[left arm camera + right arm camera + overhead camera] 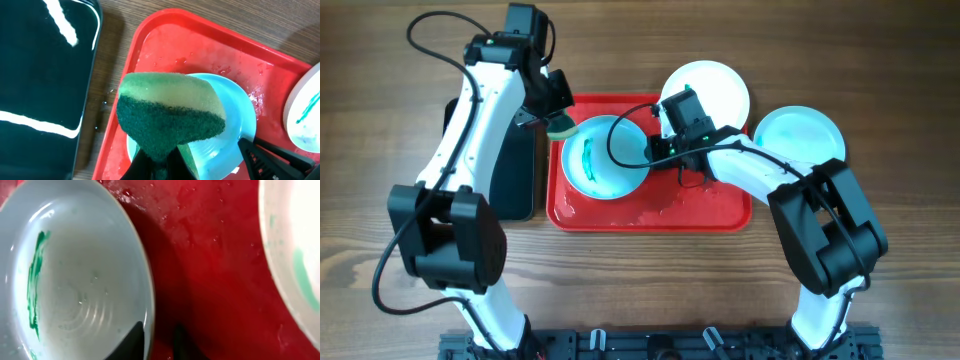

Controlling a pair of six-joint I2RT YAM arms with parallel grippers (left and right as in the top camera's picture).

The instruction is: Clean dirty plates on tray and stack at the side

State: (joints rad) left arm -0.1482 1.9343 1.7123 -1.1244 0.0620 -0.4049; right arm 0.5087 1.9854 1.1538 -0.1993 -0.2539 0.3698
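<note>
A pale aqua plate with green streaks lies in the red tray, its right side lifted. My right gripper is shut on its right rim, one finger inside and one outside, as the right wrist view shows on the plate. My left gripper is shut on a yellow-and-green sponge, held just above the plate's left rim. A white plate with green marks sits at the tray's far right edge. A second aqua plate rests on the table at the right.
A black tray lies left of the red tray, under my left arm; it also shows in the left wrist view. The red tray floor is wet. Bare wooden table lies in front.
</note>
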